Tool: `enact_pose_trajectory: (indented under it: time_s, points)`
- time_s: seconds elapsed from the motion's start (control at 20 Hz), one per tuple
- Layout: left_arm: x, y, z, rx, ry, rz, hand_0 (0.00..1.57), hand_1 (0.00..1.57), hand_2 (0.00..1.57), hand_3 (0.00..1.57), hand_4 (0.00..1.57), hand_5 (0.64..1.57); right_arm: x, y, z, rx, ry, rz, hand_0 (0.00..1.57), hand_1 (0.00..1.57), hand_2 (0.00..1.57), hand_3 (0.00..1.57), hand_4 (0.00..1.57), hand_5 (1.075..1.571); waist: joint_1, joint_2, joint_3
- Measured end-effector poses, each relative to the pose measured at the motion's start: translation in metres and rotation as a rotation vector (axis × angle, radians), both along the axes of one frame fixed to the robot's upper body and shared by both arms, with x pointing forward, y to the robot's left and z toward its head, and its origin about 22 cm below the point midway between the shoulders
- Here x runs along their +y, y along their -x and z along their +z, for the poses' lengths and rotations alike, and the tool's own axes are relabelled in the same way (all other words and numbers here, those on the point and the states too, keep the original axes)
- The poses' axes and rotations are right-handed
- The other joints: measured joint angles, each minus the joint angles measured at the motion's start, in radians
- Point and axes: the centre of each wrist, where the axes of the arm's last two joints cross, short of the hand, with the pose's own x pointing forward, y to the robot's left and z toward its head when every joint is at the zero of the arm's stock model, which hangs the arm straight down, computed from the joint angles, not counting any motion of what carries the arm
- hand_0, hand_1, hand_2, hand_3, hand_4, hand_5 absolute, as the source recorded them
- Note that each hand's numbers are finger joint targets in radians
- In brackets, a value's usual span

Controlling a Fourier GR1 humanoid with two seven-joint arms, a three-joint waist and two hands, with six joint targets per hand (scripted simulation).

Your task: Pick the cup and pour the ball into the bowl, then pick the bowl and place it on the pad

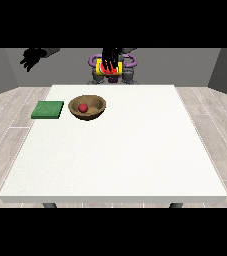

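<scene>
Grey walls and pale plank floor surround a large white surface [115, 150], robot small at the far edge. Hand at the view's left [33, 58] is raised well above and behind the surface's left corner, fingers spread and hanging relaxed, holding nothing. Hand at the view's right [111, 61] is up in front of the torso, fingers pointing down and partly over something red and yellow at chest height; cannot tell whether they're curled on it or just in front of it, and cannot tell whether that object is the cup. Below that hand and slightly toward the view's left, the wooden bowl [87, 108] sits upright on the surface near the far edge, well apart from both hands. Red ball [83, 107] lies inside the bowl, roughly at its middle. Green pad [48, 110] lies flat just beside the bowl, toward the view's left, small gap between them, roughly beneath the raised left-side hand. Bowl not yet on the pad.
</scene>
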Motion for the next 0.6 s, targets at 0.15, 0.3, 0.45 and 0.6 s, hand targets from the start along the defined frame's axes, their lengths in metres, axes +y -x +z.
enact_pose_trajectory:
  time_s: [0.15,0.3,0.45,0.6]
  points:
    - [0.029,-0.009,0.015,0.025,0.265,0.013,0.64,0.64,0.94,0.67,1.28,1.545,-0.007,0.003,0.003,0.005,0.006,-0.042,0.0,0.0,0.0,0.13,0.78,1.559,0.052,-0.001,-0.0031]
    - [0.052,-0.018,0.04,0.031,0.579,0.023,0.0,0.0,0.0,0.0,1.16,1.561,-0.004,0.006,-0.004,0.015,0.0,-0.072,0.0,0.0,0.0,0.0,0.79,1.556,0.099,0.0,-0.0077]
    - [0.077,-0.024,0.066,0.05,0.889,0.019,0.0,0.0,0.0,0.0,1.09,1.571,-0.004,0.006,-0.005,0.016,0.001,-0.104,0.0,0.0,0.0,0.0,0.78,1.555,0.144,0.015,-0.0108]
    - [0.106,-0.028,0.087,0.088,1.152,-0.027,0.0,0.0,0.0,0.0,1.05,1.567,0.0,0.008,-0.013,0.027,-0.007,-0.133,0.0,0.0,0.0,0.0,0.78,1.56,0.186,0.04,-0.01]
